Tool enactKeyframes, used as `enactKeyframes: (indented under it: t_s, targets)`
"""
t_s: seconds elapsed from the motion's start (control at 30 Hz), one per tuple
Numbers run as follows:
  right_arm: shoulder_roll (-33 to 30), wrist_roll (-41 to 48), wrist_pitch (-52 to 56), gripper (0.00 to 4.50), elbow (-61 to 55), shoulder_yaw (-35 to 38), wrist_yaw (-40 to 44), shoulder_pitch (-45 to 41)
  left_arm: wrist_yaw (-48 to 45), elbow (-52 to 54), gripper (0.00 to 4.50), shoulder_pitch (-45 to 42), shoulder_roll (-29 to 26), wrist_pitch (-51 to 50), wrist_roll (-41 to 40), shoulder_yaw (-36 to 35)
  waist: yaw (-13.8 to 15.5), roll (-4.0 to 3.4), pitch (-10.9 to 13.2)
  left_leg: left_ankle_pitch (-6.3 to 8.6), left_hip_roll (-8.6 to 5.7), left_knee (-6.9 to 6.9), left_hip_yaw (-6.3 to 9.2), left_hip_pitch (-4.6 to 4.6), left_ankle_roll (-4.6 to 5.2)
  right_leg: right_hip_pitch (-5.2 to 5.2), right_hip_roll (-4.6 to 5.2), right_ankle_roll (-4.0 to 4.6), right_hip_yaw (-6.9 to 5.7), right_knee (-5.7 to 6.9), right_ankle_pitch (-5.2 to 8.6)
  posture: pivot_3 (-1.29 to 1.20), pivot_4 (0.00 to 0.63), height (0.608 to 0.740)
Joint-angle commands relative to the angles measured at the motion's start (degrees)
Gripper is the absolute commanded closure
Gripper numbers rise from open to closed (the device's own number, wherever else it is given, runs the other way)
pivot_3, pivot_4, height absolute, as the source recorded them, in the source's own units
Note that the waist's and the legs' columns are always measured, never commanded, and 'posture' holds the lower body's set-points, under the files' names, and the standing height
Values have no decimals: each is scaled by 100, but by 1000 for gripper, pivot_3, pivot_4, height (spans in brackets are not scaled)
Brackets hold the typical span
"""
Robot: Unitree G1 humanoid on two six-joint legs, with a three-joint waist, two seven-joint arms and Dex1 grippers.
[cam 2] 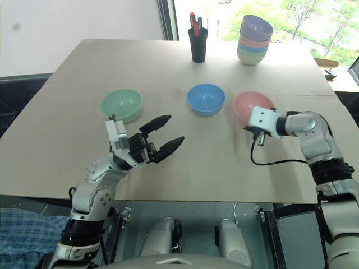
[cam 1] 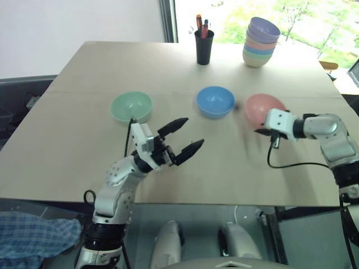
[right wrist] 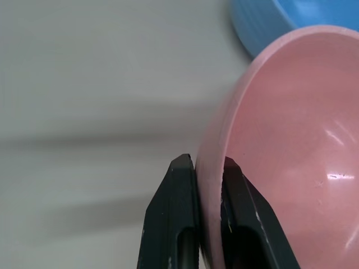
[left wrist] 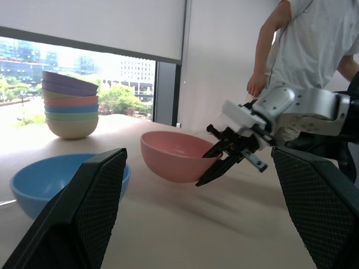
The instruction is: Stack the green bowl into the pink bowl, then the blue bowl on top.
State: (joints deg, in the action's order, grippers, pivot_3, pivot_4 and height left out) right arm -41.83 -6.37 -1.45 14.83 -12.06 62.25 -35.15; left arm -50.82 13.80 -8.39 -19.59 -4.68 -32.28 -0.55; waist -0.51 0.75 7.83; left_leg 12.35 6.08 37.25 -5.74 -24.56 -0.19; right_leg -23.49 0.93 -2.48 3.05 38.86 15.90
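Right pincer (right wrist: 208,168) clamped on pink bowl (right wrist: 286,145) rim, one finger inside, one outside; left pincer (cam 1: 185,137) wide open, holding nothing.

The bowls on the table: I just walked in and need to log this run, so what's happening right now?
The right gripper is shut on the rim of the pink bowl, which looks tipped off the table. The left gripper hangs open above the table, holding nothing. The green bowl and blue bowl sit apart in the row, so nothing is stacked yet. A pen cup and a stack of pastel bowls stand at the far edge, and a person stands nearby.
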Motion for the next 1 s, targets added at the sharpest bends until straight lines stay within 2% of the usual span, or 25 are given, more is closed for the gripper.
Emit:
enactKeyframes:
  t_s: [0.03, 0.17, 0.3, 0.5, 0.6, 0.83, 0.87, 1.0]
  targets:
    - [70, -746, 1014, 4448, -2765, -709, 101, 535, 117, 182, 112, 68, -121, 136, 111, -212, 12, -1, 0, 0, 0, 0, 3, -6, 0, -4, 1, 0, -3, 0, 0, 0, 150, 740]
    - [291, -1146, 1610, 4448, -3506, -1247, 217, 453, 120, 176, 112, 41, -135, 127, 103, -213, 9, 1, 1, 0, 0, 12, 1, -9, 0, -7, 1, 0, -3, 1, 0, 0, 150, 740]
    - [631, -1483, 1813, 4448, -3387, -1578, 91, 188, 36, 108, 112, -16, -146, 144, 84, -202, -6, 2, 1, 0, 0, 13, 3, -6, 0, -6, -1, 1, -5, 5, 1, 0, 150, 740]
    - [750, -1697, 1807, 4448, -3153, -1755, 79, 37, -28, 65, 112, -32, -195, 162, 110, -205, 3, 4, 2, 0, 0, 14, 3, -11, 0, -8, 0, 2, -5, 1, 1, 0, 150, 740]
    - [785, -1719, 1797, 3323, -3139, -1754, 71, 39, -81, 47, 112, 3, -222, 199, 134, -208, -5, 4, 2, 0, 0, 11, 4, -10, 0, -9, -1, 3, -5, 2, 2, 0, 150, 740]
    - [744, -1758, 1765, 249, -3173, -1635, -55, 119, -129, 56, 112, 76, -292, 190, 85, -243, -8, 4, 2, 0, 0, 11, 3, -10, 1, -8, 0, 3, -5, 1, 1, 0, 150, 740]
    - [741, -1766, 1767, 64, -3165, -1621, -80, 113, -130, 52, 112, 70, -295, 190, 81, -241, -8, 4, 2, 0, 0, 11, 3, -10, 1, -8, 0, 3, -5, 1, 2, 0, 150, 740]
    - [593, -1736, 1801, 64, -3242, -1478, -106, 154, -138, 33, 112, 21, -277, 195, 56, -230, -6, 4, 2, 0, 0, 11, 3, -10, 1, -9, 0, 3, -5, 1, 1, 0, 150, 740]
